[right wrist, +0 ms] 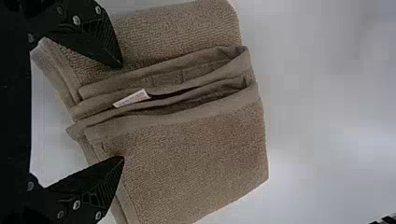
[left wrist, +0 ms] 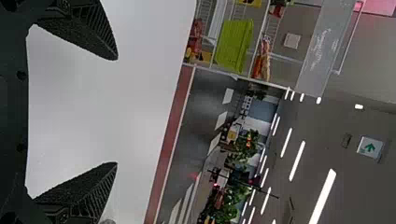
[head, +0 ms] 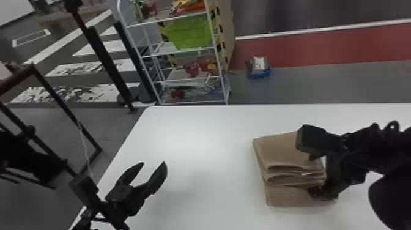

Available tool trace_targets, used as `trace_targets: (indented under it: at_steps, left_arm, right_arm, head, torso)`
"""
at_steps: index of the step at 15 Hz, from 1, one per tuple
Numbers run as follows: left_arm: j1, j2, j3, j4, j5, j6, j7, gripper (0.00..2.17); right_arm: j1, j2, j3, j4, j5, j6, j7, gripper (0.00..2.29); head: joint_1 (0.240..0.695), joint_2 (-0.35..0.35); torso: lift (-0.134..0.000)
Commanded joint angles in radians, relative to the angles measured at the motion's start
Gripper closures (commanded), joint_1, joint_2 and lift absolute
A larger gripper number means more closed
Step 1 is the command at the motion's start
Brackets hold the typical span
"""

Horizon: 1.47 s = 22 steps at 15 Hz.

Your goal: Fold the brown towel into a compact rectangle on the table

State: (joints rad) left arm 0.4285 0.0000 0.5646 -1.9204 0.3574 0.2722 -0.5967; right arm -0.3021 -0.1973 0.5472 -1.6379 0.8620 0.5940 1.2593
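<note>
Folded brown towel on white table, right gripper at its edge, left gripper apart

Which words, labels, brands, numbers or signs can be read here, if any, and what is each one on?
No words or numbers can be read.
White label on the towel: print too small to read.
Sign up by the ceiling: a green arrow, no readable words.
Pale marks on the gray panel: too blurred to read.

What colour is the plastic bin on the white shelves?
Bright green, showing best in the head view.
</note>
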Motion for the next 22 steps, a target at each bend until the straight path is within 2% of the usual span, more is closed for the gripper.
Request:
trace_targets:
  at_steps: [1,3,6,11,12,14,18,19,21,22]
  left_arm:
    - [0.006,-0.003,0.001,-0.003,0.0,0.0,0.0,0.08]
    - [0.009,-0.003,0.001,-0.008,0.0,0.0,0.0,0.08]
    - [0.01,-0.003,0.001,-0.011,0.0,0.0,-0.002,0.08]
    - [0.01,-0.003,0.001,-0.005,0.002,-0.003,-0.003,0.08]
    - [0.01,-0.003,0.001,-0.006,0.002,-0.003,-0.003,0.08]
    - [0.01,-0.003,0.001,-0.006,0.002,-0.003,-0.003,0.08]
    - [0.01,-0.003,0.001,-0.003,0.002,-0.003,-0.005,0.08]
    - [0.01,-0.003,0.001,-0.002,0.002,-0.003,-0.005,0.08]
    - [0.01,-0.003,0.001,-0.005,0.003,-0.003,-0.006,0.08]
    - [0.01,-0.003,0.001,-0.006,0.003,-0.003,-0.012,0.08]
  right_arm:
    - [-0.012,0.018,0.007,0.003,-0.018,0.01,0.006,0.28]
    - [-0.012,0.03,0.01,-0.011,-0.024,0.019,0.012,0.28]
    - [-0.02,0.033,0.01,-0.008,-0.021,0.019,0.02,0.4]
    - [-0.029,0.039,0.011,0.009,-0.008,0.019,0.02,0.41]
    - [-0.034,0.044,0.011,0.016,-0.003,0.019,0.02,0.5]
    - [-0.037,0.05,0.011,0.023,-0.001,0.019,0.034,0.51]
    - [-0.035,0.05,0.019,0.02,-0.006,0.019,0.045,1.13]
    - [-0.035,0.05,0.019,0.02,-0.006,0.019,0.045,1.15]
    - [-0.034,0.05,0.019,0.013,-0.008,0.01,0.04,1.41]
    - [-0.032,0.05,0.016,0.006,-0.014,0.007,0.04,1.41]
  head:
    - [0.695,0.35]
    - [0.695,0.35]
    - [0.695,0.35]
    - [0.695,0.35]
    - [0.695,0.35]
    - [0.695,0.35]
    - [0.695,0.35]
    - [0.695,0.35]
    - [0.695,0.35]
    - [0.695,0.35]
  torso:
    - [-0.123]
    - [-0.123]
    - [-0.123]
    - [-0.123]
    - [-0.123]
    - [-0.123]
    - [-0.123]
    - [-0.123]
    - [-0.123]
    - [-0.123]
